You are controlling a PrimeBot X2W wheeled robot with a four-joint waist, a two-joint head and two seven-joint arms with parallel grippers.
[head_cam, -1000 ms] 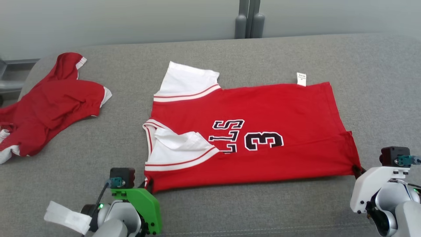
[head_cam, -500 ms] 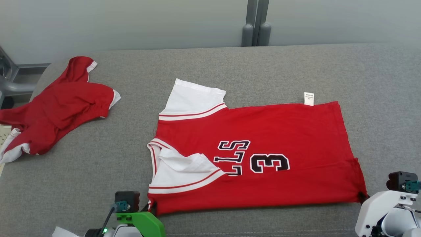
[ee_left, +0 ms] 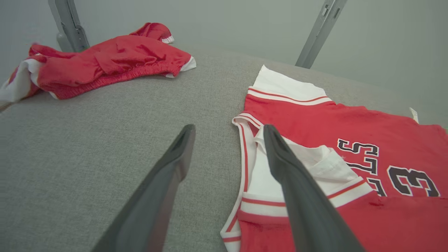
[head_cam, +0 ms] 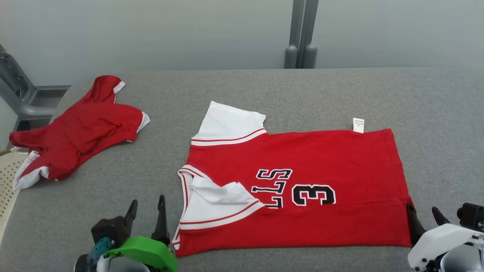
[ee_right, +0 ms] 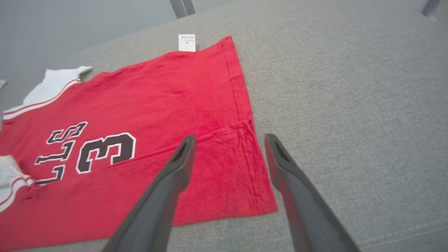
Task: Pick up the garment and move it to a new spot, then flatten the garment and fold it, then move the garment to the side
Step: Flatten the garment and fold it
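The garment [head_cam: 302,196] is a red jersey with white sleeves and a black "3". It lies flat on the grey padded surface [head_cam: 264,87], neck to the left, with a near strip doubled over along its front edge. My left gripper [head_cam: 147,202] stands open just left of the jersey's near collar corner, with nothing between its fingers. In the left wrist view the left gripper [ee_left: 228,128] has one finger over the white sleeve of the jersey [ee_left: 350,126]. My right gripper [head_cam: 422,209] is open at the near hem corner; the right gripper [ee_right: 230,137] straddles that corner of the jersey [ee_right: 140,105].
A second red garment [head_cam: 87,132] lies crumpled at the far left, and it shows too in the left wrist view [ee_left: 105,63]. A cream perforated basket [head_cam: 7,181] sits past the left edge. Grey metal posts [head_cam: 301,34] rise behind. A white label [head_cam: 358,125] sticks out at the hem.
Both grippers were shut on the jersey's near corners and now stand open, having let go. The camera has tilted, so the whole picture has shifted down.
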